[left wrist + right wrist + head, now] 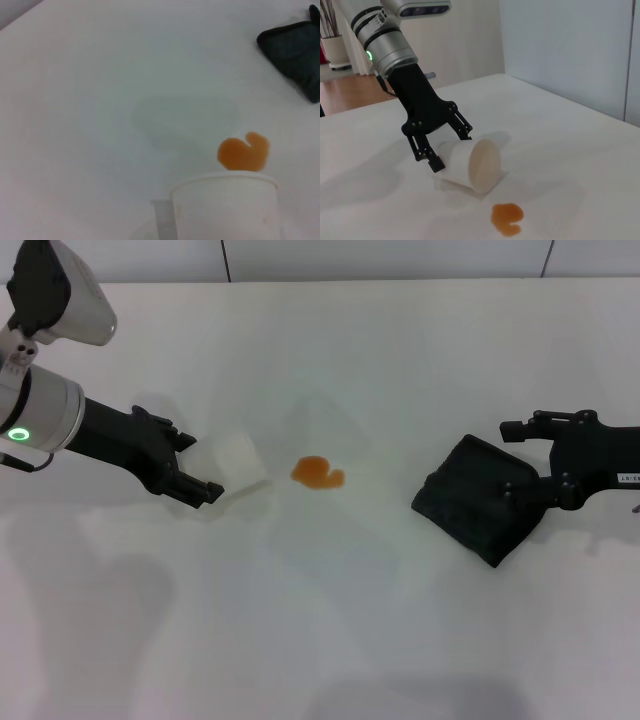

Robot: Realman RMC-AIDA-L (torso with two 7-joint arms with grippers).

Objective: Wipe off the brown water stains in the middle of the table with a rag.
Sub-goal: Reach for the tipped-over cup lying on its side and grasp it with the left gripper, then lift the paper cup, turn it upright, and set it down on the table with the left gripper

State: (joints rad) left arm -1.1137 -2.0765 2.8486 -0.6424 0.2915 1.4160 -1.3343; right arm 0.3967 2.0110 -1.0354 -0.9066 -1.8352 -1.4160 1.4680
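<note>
The brown water stains (318,473) form a small orange-brown blotch in the middle of the white table (330,640). They also show in the left wrist view (244,152) and the right wrist view (507,218). The dark rag (475,498) lies flat on the table to the right of the stain and shows in the left wrist view (295,52). My right gripper (512,460) is open at the rag's right side, with one finger over the cloth and the other beyond its far edge. My left gripper (200,470) is open around a white cup (238,464) tipped on its side left of the stain.
The white cup (470,165) lies with its round end facing the stain, a short gap away. In the left wrist view the cup (225,207) is just before the blotch. The table's far edge meets a wall (400,258).
</note>
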